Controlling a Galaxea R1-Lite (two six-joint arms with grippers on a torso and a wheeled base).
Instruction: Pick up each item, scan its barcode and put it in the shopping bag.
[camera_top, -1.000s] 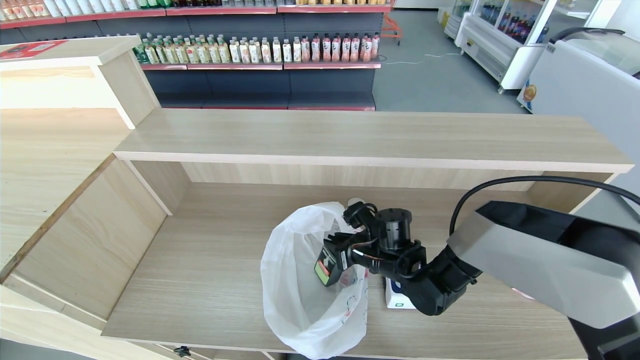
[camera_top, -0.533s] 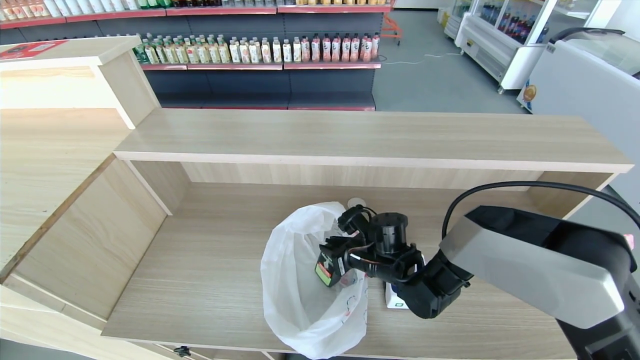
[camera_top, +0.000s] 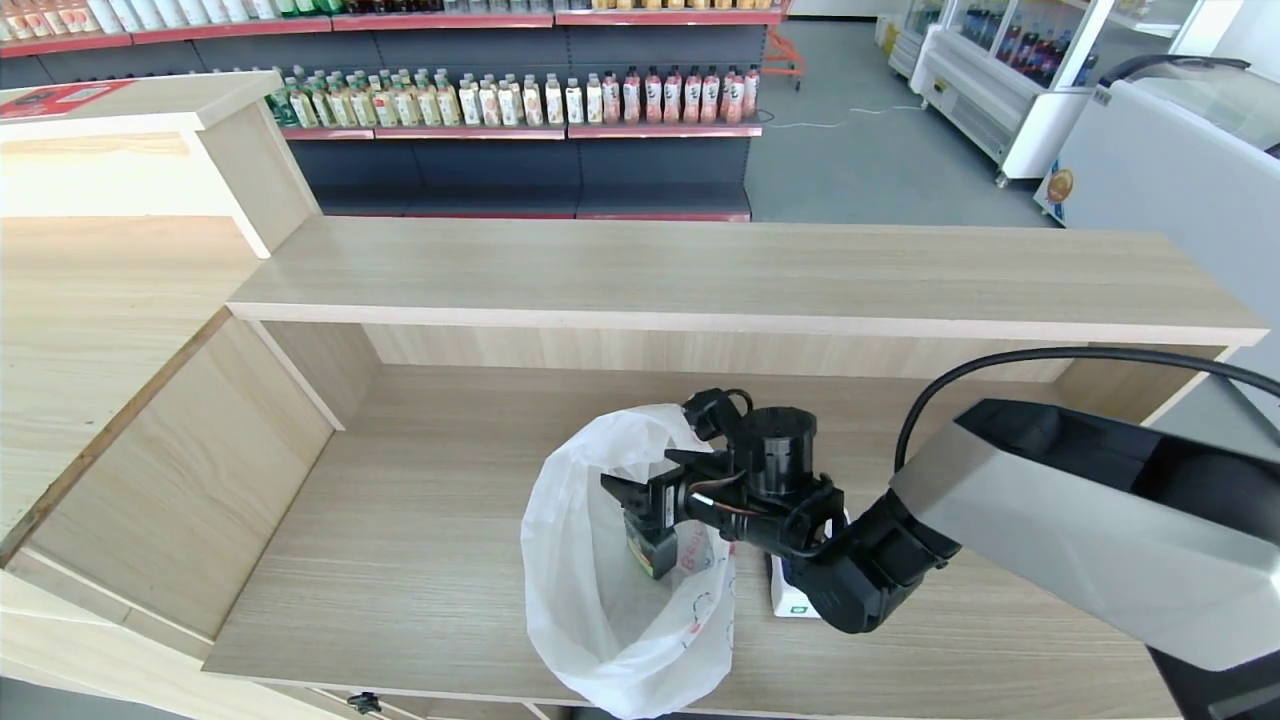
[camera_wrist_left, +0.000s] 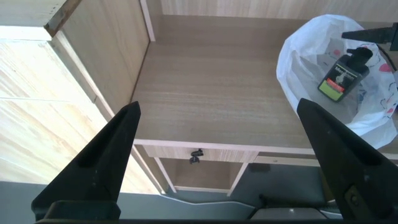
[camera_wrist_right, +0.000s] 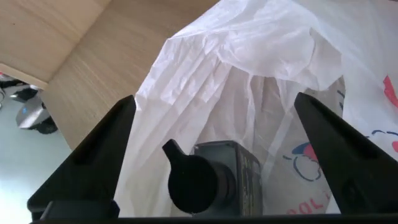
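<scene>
Head view has the right hand (camera_top: 635, 468) spread open just over the dark bottle (camera_top: 650, 540) resting inside the thin shopping bag (camera_top: 575, 580) on the surface (camera_top: 400, 560); it looks stiff, smooth, moderately heavy, best gripped across its body below the cap (camera_wrist_right: 189, 180).

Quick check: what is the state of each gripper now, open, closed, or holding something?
Left gripper: jaws open, holding nothing.
Right gripper: jaws open over the shopping bag; the bottle sits inside, not gripped.
</scene>
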